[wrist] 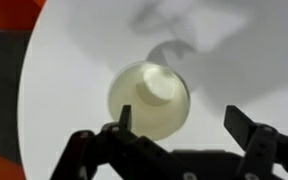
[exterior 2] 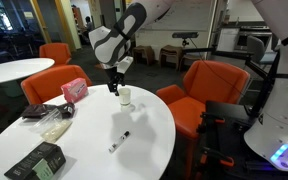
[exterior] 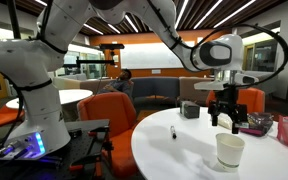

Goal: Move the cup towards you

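The off-white tapered cup (exterior: 229,150) stands upright on the round white table (exterior: 184,150); it also shows in an exterior view (exterior 2: 125,96). In the wrist view I look down into the cup (wrist: 149,98). My gripper (exterior: 222,112) hangs above the table, higher than the cup and not touching it, and also shows in an exterior view (exterior 2: 113,88). In the wrist view the gripper (wrist: 184,125) is open and empty. Its left finger overlaps the cup's lower edge, and most of the cup lies in line with the gap.
A small dark grey container (exterior: 189,110) sits at the far side of the table. A black marker (exterior 2: 119,141) lies mid-table. A pink box (exterior 2: 75,89), a plastic bag (exterior 2: 54,120) and a black box (exterior 2: 34,160) lie along one side. Orange chairs (exterior 2: 209,85) surround the table.
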You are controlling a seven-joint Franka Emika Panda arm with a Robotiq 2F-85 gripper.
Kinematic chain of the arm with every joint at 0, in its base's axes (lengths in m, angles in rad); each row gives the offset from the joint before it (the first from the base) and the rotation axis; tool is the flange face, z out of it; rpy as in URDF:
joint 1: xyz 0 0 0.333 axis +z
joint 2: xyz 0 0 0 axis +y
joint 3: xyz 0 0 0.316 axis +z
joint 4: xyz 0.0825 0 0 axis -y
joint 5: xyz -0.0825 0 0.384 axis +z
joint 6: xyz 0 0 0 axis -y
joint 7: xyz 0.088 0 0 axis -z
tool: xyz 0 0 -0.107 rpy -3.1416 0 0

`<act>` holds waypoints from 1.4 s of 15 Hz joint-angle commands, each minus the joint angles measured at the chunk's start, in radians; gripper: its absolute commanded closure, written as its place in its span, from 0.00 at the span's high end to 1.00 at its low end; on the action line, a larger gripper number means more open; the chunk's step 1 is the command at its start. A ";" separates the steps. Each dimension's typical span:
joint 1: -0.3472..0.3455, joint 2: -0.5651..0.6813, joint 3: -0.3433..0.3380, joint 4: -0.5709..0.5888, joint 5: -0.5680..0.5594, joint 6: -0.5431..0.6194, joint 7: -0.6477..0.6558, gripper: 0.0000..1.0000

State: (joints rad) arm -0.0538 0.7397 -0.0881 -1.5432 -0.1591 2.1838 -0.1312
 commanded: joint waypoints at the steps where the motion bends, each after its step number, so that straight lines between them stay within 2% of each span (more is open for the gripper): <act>1: 0.007 0.043 -0.002 0.063 -0.015 -0.068 0.028 1.00; 6: 0.008 0.072 0.005 0.082 -0.009 -0.098 0.028 0.97; 7: 0.012 0.077 0.003 0.084 -0.013 -0.103 0.028 0.91; 9: 0.014 0.083 0.004 0.088 -0.013 -0.107 0.028 0.71; 18: 0.008 0.078 0.010 0.092 -0.005 -0.124 0.019 0.02; 21: 0.010 0.060 0.009 0.087 -0.009 -0.105 0.020 0.00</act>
State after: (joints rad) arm -0.0426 0.8177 -0.0848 -1.4595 -0.1590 2.0960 -0.1306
